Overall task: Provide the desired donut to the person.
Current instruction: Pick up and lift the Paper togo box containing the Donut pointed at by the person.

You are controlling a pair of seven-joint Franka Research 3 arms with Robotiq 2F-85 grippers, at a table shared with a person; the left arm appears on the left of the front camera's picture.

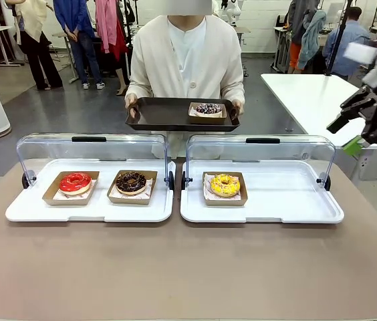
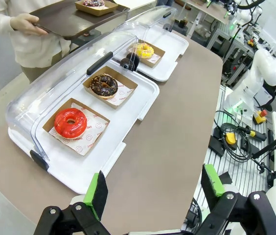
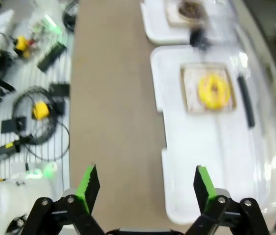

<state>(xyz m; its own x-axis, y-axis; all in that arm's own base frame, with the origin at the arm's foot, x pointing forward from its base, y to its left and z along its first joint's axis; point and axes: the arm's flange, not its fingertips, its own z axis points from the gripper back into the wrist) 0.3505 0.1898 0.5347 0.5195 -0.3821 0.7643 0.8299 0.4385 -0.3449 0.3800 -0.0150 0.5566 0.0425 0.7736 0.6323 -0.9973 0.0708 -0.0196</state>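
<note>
The person (image 1: 185, 57) in a cream cardigan stands at the far side and holds a dark tray (image 1: 162, 115) with a sprinkled chocolate donut (image 1: 208, 108) on it. A red donut (image 1: 75, 182) and a chocolate donut (image 1: 131, 182) lie in the left display tray (image 1: 35, 210). A yellow donut (image 1: 225, 184) lies in the right display tray (image 1: 289, 200). My right gripper (image 1: 342, 137) hangs open and empty in the air at the far right, above and beyond that tray. My left gripper (image 2: 153, 188) is open and empty, over the table edge near the red donut (image 2: 70, 122). In the blurred right wrist view, the right gripper (image 3: 145, 185) looks down on the yellow donut (image 3: 214, 90).
Both display trays have clear lids (image 1: 91, 150) tipped open toward the person. Each donut sits in a cardboard holder (image 1: 225, 199). A white table (image 1: 322, 100) stands at the back right. The brown table (image 1: 188, 267) is bare in front of the trays. Cables and equipment (image 2: 236, 142) lie beside the table.
</note>
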